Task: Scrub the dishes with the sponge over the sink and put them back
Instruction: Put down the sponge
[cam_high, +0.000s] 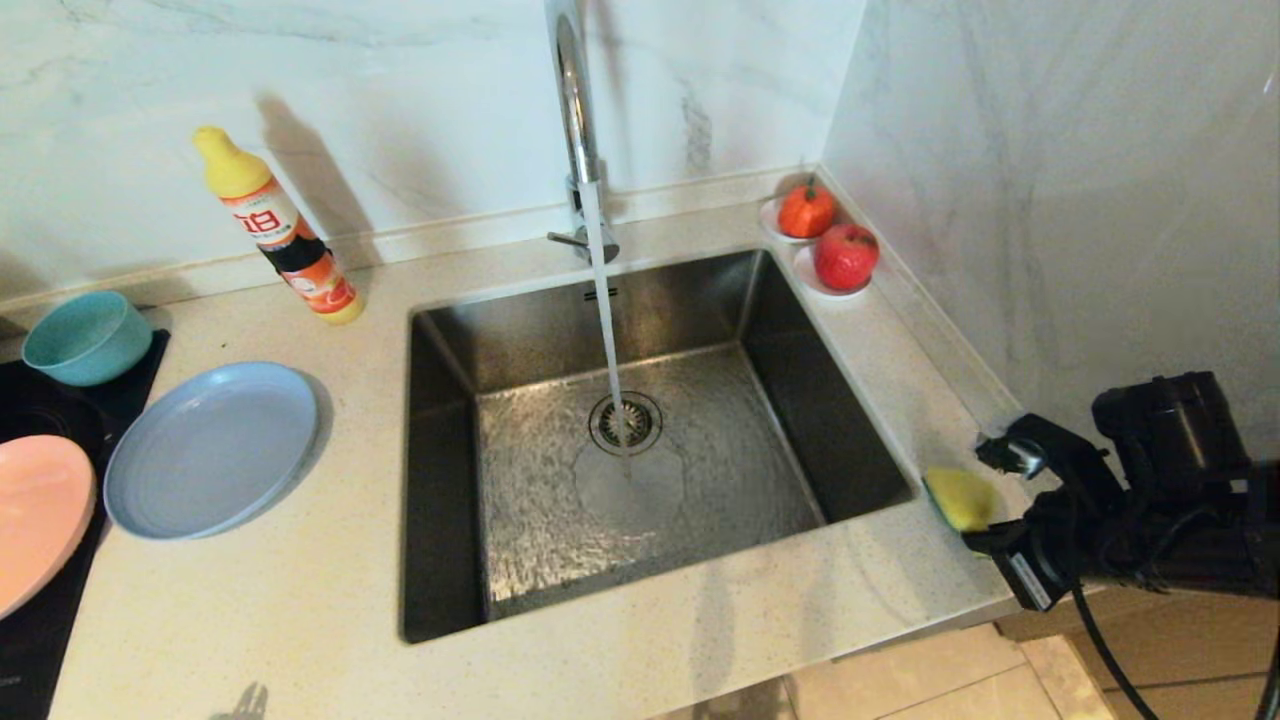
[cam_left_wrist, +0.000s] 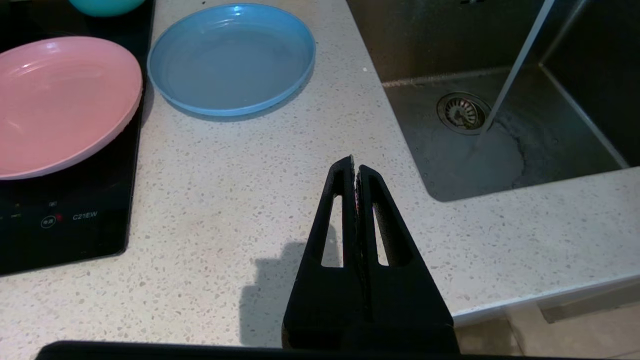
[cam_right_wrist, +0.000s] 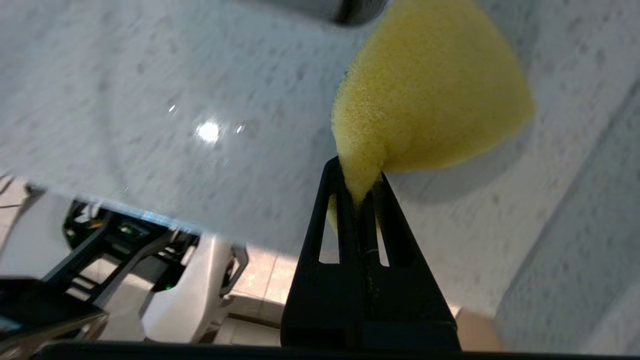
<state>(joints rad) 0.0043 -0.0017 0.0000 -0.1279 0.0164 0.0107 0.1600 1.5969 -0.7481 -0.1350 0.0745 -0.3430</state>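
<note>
The right hand pinches 1 corner of the squashed, porous yellow sponge.

The sink sits mid-counter, its tap behind it. To its left lie a plate, a second plate and a bowl farther left; a bottle stands behind them. My right gripper holds the sponge at the sink's right edge; two saucers occupy the rear right corner.
</note>
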